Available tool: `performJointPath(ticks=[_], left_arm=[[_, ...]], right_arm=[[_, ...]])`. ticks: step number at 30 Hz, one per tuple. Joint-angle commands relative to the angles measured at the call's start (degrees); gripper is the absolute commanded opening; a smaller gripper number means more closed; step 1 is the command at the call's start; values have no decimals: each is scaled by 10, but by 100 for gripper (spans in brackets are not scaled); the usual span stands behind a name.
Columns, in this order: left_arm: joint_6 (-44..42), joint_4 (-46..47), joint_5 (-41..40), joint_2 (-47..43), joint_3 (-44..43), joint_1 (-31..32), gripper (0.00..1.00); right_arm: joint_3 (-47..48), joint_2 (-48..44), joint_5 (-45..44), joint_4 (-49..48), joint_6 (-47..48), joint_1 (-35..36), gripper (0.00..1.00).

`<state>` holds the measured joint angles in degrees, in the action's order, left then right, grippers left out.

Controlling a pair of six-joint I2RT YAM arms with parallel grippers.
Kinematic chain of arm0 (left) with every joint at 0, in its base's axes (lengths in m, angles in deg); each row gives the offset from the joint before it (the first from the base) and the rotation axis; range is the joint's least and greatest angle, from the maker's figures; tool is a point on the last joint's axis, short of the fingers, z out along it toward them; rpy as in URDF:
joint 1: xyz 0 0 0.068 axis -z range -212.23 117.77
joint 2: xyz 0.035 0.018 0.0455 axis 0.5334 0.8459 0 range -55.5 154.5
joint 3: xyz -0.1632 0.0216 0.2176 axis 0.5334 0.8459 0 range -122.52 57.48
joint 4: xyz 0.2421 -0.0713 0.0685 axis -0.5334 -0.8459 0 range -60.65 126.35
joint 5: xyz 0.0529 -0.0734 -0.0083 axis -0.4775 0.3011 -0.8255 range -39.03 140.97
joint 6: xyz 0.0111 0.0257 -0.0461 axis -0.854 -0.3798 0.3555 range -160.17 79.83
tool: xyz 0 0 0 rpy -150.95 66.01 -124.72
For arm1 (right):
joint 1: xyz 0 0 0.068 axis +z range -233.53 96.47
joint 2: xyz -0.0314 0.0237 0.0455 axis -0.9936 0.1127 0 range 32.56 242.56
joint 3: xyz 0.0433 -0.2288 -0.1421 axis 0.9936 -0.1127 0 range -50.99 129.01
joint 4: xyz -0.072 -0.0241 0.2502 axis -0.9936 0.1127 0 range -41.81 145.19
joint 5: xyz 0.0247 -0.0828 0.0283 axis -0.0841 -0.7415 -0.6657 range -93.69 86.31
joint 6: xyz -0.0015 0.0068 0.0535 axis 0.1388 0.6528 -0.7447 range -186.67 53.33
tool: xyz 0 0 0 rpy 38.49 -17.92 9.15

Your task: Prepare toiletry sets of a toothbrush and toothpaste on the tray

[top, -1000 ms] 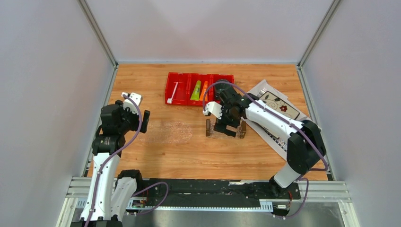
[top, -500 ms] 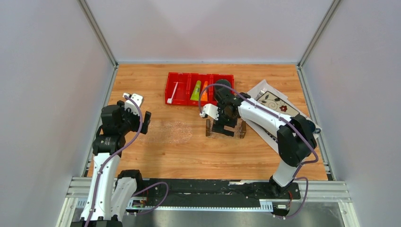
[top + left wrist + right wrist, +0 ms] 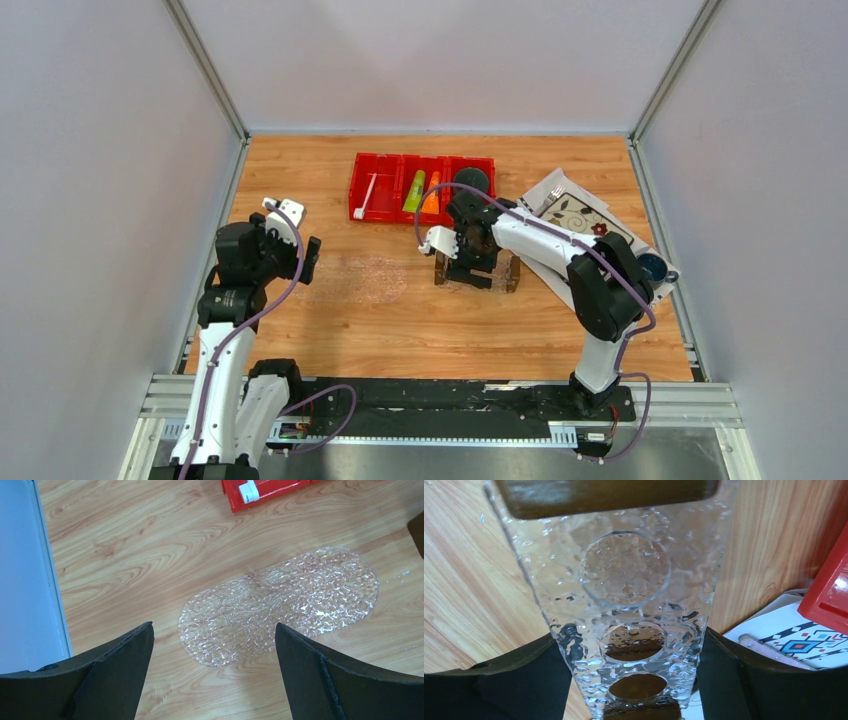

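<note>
The clear tray with a dark brown handle at each end lies across the table's middle. My right gripper is closing on its long sides. In the right wrist view the tray fills the gap between the fingers of the right gripper, and one brown handle is at the top. The white toothbrush, the lime green tube and the orange tube lie in the red bin. My left gripper is open and empty; in the left wrist view it hovers over the wood.
A clear bumpy oval mat lies left of the tray and also shows in the left wrist view. A dark mug stands at the far right. A patterned white cloth lies at the right. Grey walls enclose the table.
My right wrist has come down a little to the tray and the arm's elbow has swung to the left. The mug has come into view. The left arm has barely moved.
</note>
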<state>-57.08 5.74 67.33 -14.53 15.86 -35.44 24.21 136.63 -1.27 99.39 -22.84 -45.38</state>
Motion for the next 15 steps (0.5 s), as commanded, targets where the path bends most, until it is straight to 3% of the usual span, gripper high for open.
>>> performJointPath(ticks=[1,11,15], left_arm=[[-17,20,0,-4,7,-2,98],[-36,35,-71,2,30,-4,98],[-37,34,-72,21,32,-20,98]], right_arm=[[32,-1,-7,-8,7,5,74],[65,-10,-7,21,2,26,47],[79,-15,-5,25,0,42,42]])
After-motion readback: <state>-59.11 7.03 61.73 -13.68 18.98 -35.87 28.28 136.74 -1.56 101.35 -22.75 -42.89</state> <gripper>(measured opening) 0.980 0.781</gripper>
